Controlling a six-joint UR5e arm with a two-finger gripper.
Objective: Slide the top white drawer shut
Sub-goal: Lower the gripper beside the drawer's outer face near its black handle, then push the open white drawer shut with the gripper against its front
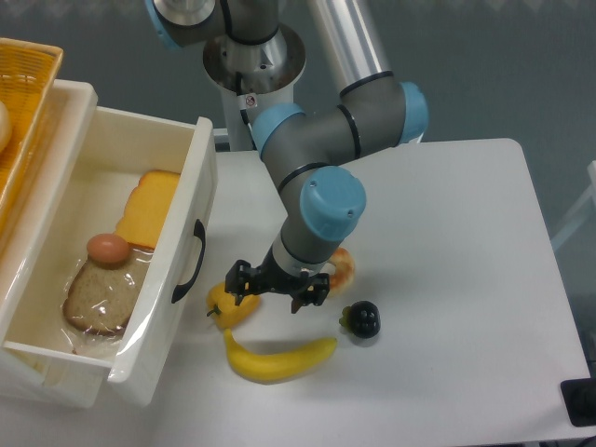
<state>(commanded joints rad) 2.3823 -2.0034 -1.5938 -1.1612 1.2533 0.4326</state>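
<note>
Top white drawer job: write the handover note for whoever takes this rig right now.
Gripper: empty, fingers spread open, low over the table above the yellow pepper, right of the drawer front.
Top white drawer: pulled well out; inside lie a cheese slice, an egg and bread. Its black handle is untouched.
On the table near the gripper: a banana and a dark round fruit.
Done: nothing on the drawer.
Left: bring the gripper to the drawer front and push it closed.
</note>
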